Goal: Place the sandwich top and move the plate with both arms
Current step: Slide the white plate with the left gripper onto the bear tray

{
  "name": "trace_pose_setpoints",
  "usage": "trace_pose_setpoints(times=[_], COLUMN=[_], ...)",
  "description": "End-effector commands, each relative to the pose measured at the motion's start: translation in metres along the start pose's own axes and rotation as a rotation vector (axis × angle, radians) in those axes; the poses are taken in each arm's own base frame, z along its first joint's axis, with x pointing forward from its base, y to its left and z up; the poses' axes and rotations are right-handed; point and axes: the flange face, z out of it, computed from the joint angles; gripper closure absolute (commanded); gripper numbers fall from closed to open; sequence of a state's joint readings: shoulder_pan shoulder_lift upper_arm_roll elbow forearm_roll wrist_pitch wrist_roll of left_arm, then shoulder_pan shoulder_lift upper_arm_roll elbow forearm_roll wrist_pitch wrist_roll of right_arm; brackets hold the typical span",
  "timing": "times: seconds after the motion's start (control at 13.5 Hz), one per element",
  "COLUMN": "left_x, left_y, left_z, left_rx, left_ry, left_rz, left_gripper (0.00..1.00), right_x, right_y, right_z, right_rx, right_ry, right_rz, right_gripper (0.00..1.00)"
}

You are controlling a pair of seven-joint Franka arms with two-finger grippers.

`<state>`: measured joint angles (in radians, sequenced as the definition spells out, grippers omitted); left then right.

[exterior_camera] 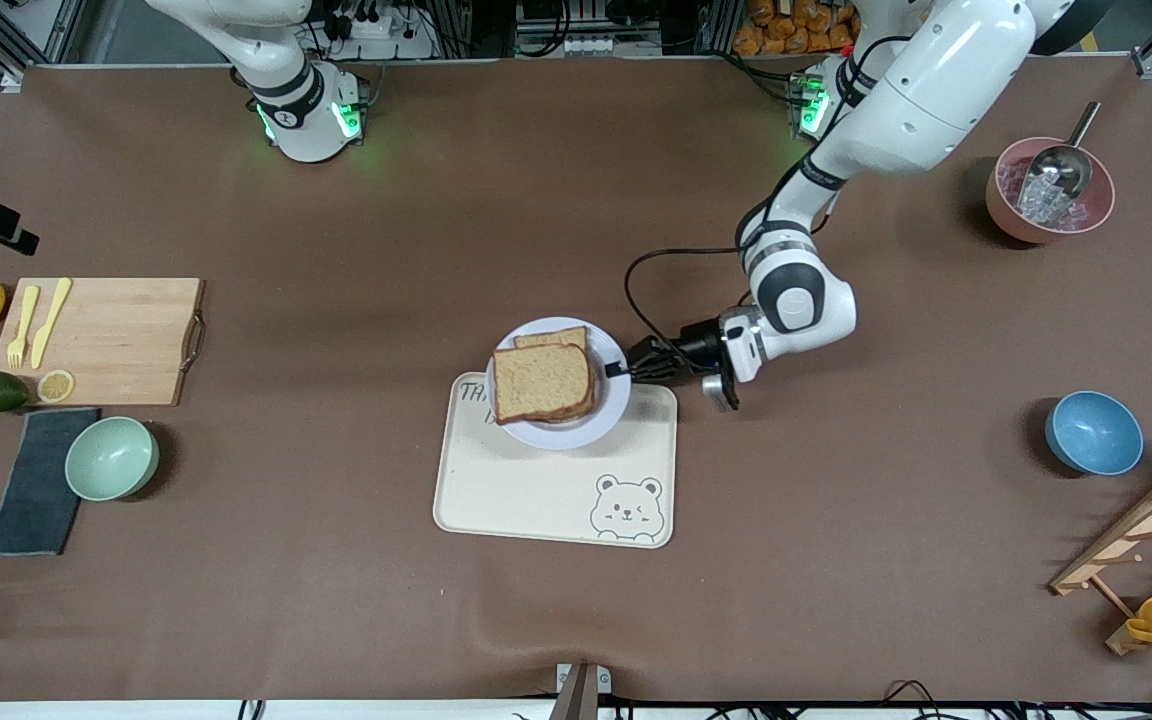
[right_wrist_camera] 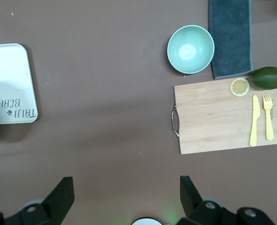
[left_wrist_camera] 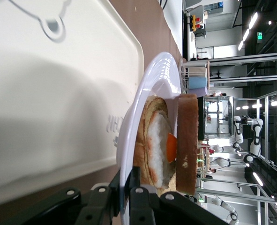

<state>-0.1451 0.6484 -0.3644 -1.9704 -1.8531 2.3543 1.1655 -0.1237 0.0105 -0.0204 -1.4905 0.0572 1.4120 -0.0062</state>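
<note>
1. Nearest the front camera there's the cream rectangular bear-printed tray (exterior_camera: 556, 490), flat on the brown table.
2. The small round pale lavender-white plate (exterior_camera: 616, 400) overlaps the tray's edge farthest from the camera.
3. On the plate, the plain brown wholemeal bread slice (exterior_camera: 539, 382) lies on top of the egg-bearing slice (left_wrist_camera: 159, 145), so the sandwich is capped.
4. My left pincer (exterior_camera: 620, 369) is clamped tight on the plate's rim, at the left arm's end of it.
5. My right pincer (right_wrist_camera: 124, 194) waits up high with fingers spread wide, empty, over bare table near the wooden cutting board (right_wrist_camera: 225, 117) and mint bowl (right_wrist_camera: 190, 49).
</note>
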Motion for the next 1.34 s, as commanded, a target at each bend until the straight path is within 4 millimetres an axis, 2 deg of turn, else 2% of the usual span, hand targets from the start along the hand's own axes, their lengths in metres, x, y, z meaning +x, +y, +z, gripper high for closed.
trace_pose_setpoints(times=[0.0, 0.15, 0.45, 0.59, 0.82, 0.96, 1.11, 1.26], left_x=[0.020, 0.040, 0.067, 0.086, 0.104, 0.110, 0.105, 0.105], left_y=[-0.001, 0.000, 0.002, 0.000, 0.007, 0.004, -0.012, -0.017], left_z=[-0.023, -0.027, -0.013, -0.015, -0.008, -0.003, 0.006, 0.019], left_rx=[0.005, 0.006, -0.011, 0.020, 0.044, 0.044, 0.044, 0.038], left_ry=[-0.010, -0.008, -0.011, -0.035, -0.067, -0.071, -0.080, -0.088], left_rz=[0.017, 0.015, -0.059, -0.064, -0.110, -0.111, -0.135, -0.134], left_gripper=[1.00, 1.00, 1.00, 1.00, 1.00, 1.00, 1.00, 1.00], right_x=[-0.002, 0.000, 0.005, 0.008, 0.008, 0.009, 0.009, 0.009], right_y=[-0.009, -0.011, -0.010, -0.012, -0.011, -0.009, -0.011, -0.011], right_z=[0.000, 0.000, 0.002, 0.001, 0.000, 0.000, 0.000, 0.000], right_rx=[0.012, 0.012, 0.004, 0.006, 0.001, 0.001, 0.000, -0.002], right_ry=[-0.007, 0.002, 0.017, 0.037, 0.045, 0.047, 0.046, 0.046], right_rz=[-0.005, -0.008, -0.006, -0.009, -0.007, -0.004, -0.007, -0.008], right_gripper=[0.00, 0.00, 0.00, 0.00, 0.00, 0.00, 0.00, 0.00])
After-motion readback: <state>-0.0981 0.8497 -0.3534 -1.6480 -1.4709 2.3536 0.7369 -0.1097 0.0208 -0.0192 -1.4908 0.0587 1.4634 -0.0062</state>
